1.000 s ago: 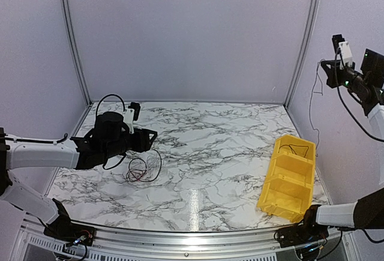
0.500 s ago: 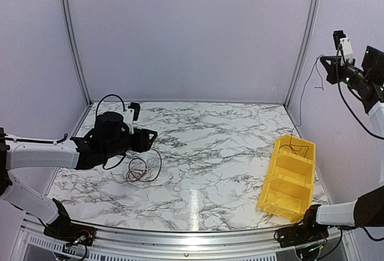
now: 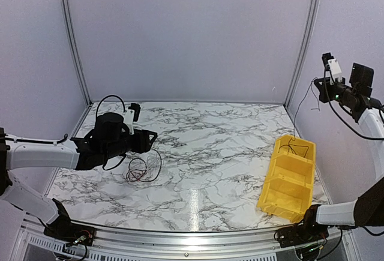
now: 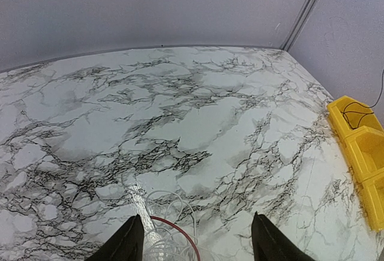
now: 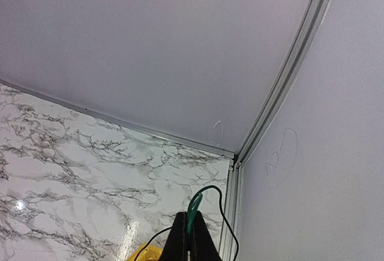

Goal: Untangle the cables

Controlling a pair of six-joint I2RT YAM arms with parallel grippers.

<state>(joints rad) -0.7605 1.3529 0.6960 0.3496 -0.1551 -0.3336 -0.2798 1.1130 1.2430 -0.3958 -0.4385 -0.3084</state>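
A tangle of thin cables, black, whitish and one red loop, lies on the marble table at the left. My left gripper hovers open just beside and above it. In the left wrist view the whitish and red loops lie between its open fingers, nearer the left one. My right gripper is raised high at the right wall, shut on one thin cable that hangs down into the yellow bin. The right wrist view shows a green-and-black cable pinched between its shut fingers.
The yellow bin with three compartments stands at the right front; a black wire end lies in its far compartment. Grey walls and metal corner posts enclose the table on three sides. The right arm is close to the right wall.
My right gripper has moved down and to the left with the thin cable in it. The left arm and the tangle have not moved.
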